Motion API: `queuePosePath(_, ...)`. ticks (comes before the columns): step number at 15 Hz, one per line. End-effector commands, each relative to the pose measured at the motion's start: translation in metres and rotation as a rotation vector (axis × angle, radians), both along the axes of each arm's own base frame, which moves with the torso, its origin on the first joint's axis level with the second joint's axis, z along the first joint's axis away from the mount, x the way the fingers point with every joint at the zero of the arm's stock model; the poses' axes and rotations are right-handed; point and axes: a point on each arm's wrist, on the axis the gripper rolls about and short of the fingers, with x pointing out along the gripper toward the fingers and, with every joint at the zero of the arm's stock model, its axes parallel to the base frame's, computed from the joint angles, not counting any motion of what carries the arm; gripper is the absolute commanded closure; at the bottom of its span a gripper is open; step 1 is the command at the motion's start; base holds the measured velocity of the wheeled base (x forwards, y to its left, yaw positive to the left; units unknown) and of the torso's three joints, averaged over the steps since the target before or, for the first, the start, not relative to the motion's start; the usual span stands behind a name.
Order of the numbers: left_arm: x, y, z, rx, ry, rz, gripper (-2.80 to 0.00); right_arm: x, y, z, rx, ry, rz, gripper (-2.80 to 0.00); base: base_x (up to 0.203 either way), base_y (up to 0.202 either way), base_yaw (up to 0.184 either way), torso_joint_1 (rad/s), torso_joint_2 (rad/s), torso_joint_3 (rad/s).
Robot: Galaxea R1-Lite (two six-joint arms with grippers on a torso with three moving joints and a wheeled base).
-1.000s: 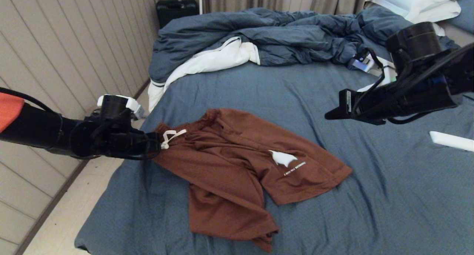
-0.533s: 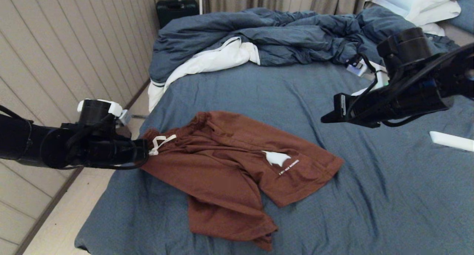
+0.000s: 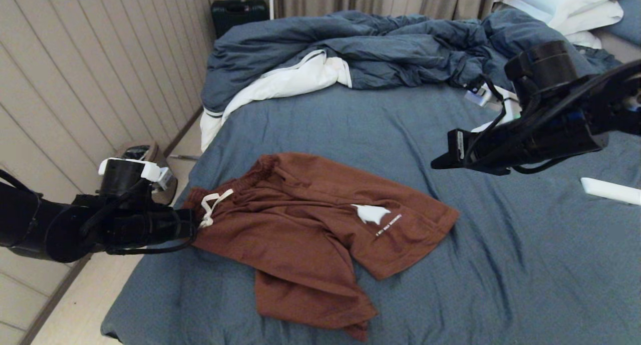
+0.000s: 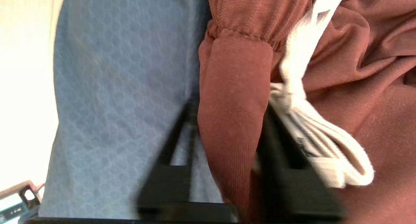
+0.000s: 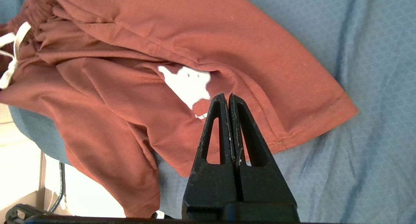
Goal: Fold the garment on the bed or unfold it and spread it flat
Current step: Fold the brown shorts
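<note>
One pair of rust-brown shorts (image 3: 310,235) lies on one bed (image 3: 526,265), with one white drawstring (image 3: 213,206) at its waistband and one white logo (image 3: 370,213) on a leg. One rumpled blue duvet (image 3: 360,49) is heaped further up. Two white pillows (image 3: 561,2) are stacked in the corner. Two black robot arms reach in. One dark case (image 3: 238,12) stands by the wall.

Readable text: none | Rust-brown loose fabric shorts (image 3: 310,235): a small white logo patch (image 3: 370,213) on one leg, with a short line of white lettering (image 3: 389,225) just beside it, too small to make out
</note>
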Motion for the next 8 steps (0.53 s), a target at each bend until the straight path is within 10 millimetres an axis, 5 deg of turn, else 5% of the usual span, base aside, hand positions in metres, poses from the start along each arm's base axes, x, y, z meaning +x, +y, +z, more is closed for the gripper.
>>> queuePosePath(1, 0.001, 0.0, 0.014, -0.008, -0.052, 0.001, -2.8, 0.0, 0.0, 0.0, 0.001, 0.003, 0.001, 0.0, 0.0, 0.0, 0.0, 0.0, 0.0, 0.0)
queuePosePath(8, -0.008, 0.011, 0.08, -0.024, -0.275, 0.023, -2.8, -0.002, 0.0, 0.002, 0.003, -0.003, 0.001, 0.0, 0.0, 0.0, 0.0, 0.0, 0.0, 0.0)
